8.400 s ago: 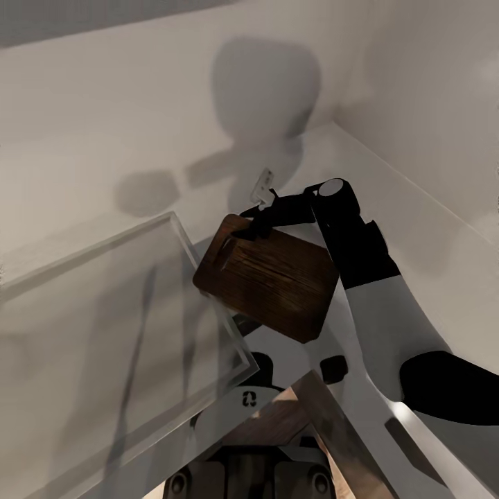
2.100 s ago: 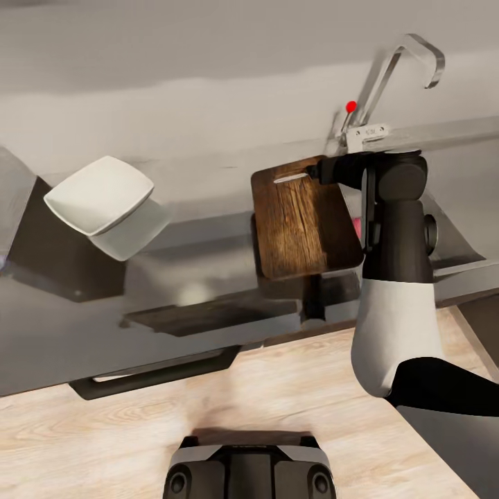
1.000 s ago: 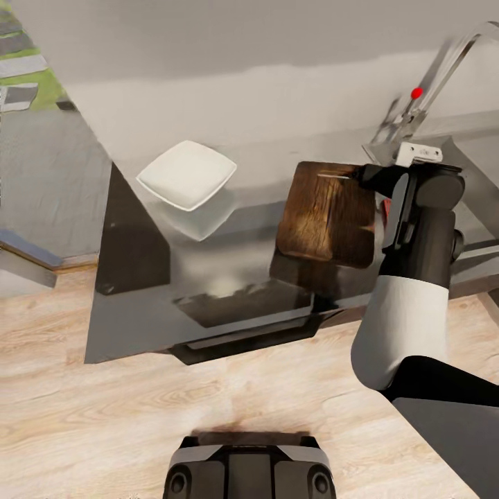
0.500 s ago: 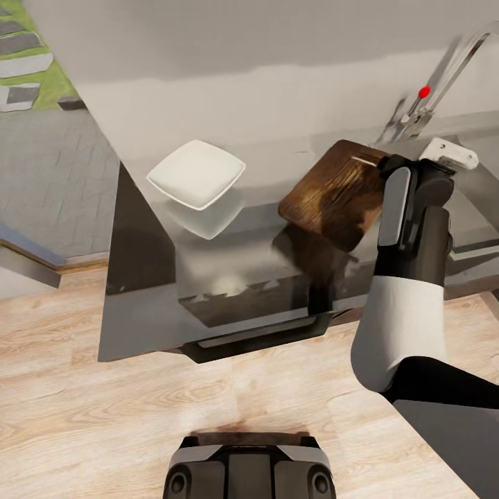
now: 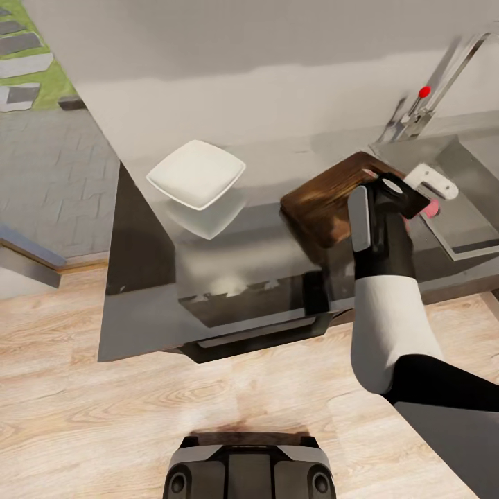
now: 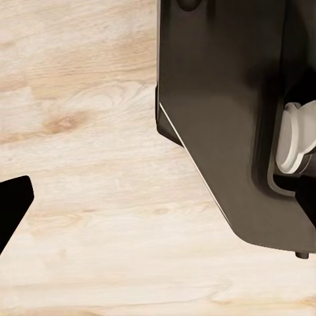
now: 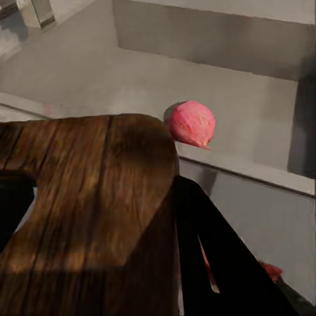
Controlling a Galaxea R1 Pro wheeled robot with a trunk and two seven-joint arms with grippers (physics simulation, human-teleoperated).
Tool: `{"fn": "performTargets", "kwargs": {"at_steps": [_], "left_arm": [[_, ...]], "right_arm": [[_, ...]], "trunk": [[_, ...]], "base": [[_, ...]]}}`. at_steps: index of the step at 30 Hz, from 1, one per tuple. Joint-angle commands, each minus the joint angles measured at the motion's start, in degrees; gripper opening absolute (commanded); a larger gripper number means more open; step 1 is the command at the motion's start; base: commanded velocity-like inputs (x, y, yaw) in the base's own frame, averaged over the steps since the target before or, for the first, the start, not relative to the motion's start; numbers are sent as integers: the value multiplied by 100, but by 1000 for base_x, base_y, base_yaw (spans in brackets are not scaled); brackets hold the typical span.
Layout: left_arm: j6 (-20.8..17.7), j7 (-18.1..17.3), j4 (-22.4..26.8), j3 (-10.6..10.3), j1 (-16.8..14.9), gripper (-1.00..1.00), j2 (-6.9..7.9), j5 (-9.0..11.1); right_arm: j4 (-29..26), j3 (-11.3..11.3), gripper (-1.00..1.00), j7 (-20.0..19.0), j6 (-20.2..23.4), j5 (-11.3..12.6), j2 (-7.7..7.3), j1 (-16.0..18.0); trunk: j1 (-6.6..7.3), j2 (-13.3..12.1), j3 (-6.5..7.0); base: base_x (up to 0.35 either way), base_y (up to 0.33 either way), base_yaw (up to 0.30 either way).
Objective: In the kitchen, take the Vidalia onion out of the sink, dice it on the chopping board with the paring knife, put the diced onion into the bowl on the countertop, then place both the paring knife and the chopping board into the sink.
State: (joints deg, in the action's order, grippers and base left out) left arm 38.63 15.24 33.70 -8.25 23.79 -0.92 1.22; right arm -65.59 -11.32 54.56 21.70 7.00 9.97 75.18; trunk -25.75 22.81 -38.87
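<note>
On the glossy grey bench (image 5: 229,277), right-hand end, beside the sink (image 5: 457,229):

Board (image 5: 329,201): dark brown wood, strong grain, rounded corners, slot hole at the gripped end. Tilted, one end raised at the sink's edge; whether its low end touches the bench cannot be told. In the right wrist view the board (image 7: 85,210) shows its slot and rounded corner close up, with one dark finger (image 7: 217,263) running along its edge.

Right pincer (image 5: 395,190): pinching the board at its slot end; black wrist, white forearm.

Onion (image 7: 191,124): small, round, pinkish-red, mottled skin; lying in the grey basin (image 7: 263,99) just beyond the board's corner. From the head, a pink sliver of the onion (image 5: 431,208) shows by the wrist.

Bowl (image 5: 196,173): white, shallow, squarish rim, rounded corners; on the bench, well apart from the board.

Faucet (image 5: 443,76): angular chrome, red knob, behind the sink.

Left pincer: state cannot be told; its camera looks onto pale wood floor (image 6: 85,164) and the robot's dark base (image 6: 230,118).
</note>
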Motion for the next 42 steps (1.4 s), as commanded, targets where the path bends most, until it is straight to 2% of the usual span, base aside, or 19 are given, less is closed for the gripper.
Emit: {"fn": "performTargets", "kwargs": {"at_steps": [1,3,8,14,16,19,22,24,26,28,29,30,33,38,42], "left_arm": [[5,40,8,-28,3,100,4,11],[1,40,6,-28,3,100,4,12],[-9,40,5,-28,3,100,-2,16],[-15,40,-18,-28,3,100,-4,17],[-17,40,-25,-26,3,100,-3,18],[-20,40,-32,-22,3,100,-3,19],[-21,40,-36,-21,3,100,0,19],[-21,40,-38,-21,3,100,-2,19],[-14,40,-35,-23,3,100,-1,15],[-7,40,-33,-25,3,100,-1,12],[-5,40,-32,-26,3,100,0,12],[0,40,-32,-27,3,100,1,11],[3,40,-31,-28,3,100,-2,10],[4,40,-31,-28,3,100,-4,10],[5,40,-31,-28,3,100,-5,10]], "right_arm": [[46,33,-100,80,-39,84,2,5],[216,205,-100,265,-332,471,2,5],[420,374,-100,400,-801,1009,2,5],[604,403,-100,423,-1363,1220,2,5],[646,409,-100,426,-1580,1495,2,5],[656,412,-100,459,-1746,1663,2,5],[659,420,-100,584,-1834,1708,2,5],[661,444,-100,809,-1876,1729,2,5],[661,840,-100,1091,-1932,1754,2,5],[661,1095,-100,1292,-2048,1763,2,5],[661,1153,-100,1363,-2094,1764,2,5],[661,1275,-100,1639,-2189,1767,2,5],[661,1436,-100,2054,-2250,1769,2,5],[653,1861,-100,2603,-2260,1782,2,5],[618,2037,-100,3095,-2251,1802,2,5]], "trunk": [[-3,10,-6],[-3,10,-6],[-3,10,-6],[-3,10,-6],[-3,10,-6],[-3,10,-6],[-3,10,-6],[-3,10,-6],[-3,10,-6],[-3,10,-6],[-3,10,-6],[-3,10,-6],[-3,10,-6],[-3,10,-6],[-3,10,-6]], "base": [[0,0,0],[0,0,0],[0,0,0],[0,0,0],[0,0,0],[0,0,0],[0,0,0],[0,0,0],[0,0,0],[0,0,0],[0,0,0],[0,0,0],[0,0,0],[0,0,0],[0,0,0]]}}
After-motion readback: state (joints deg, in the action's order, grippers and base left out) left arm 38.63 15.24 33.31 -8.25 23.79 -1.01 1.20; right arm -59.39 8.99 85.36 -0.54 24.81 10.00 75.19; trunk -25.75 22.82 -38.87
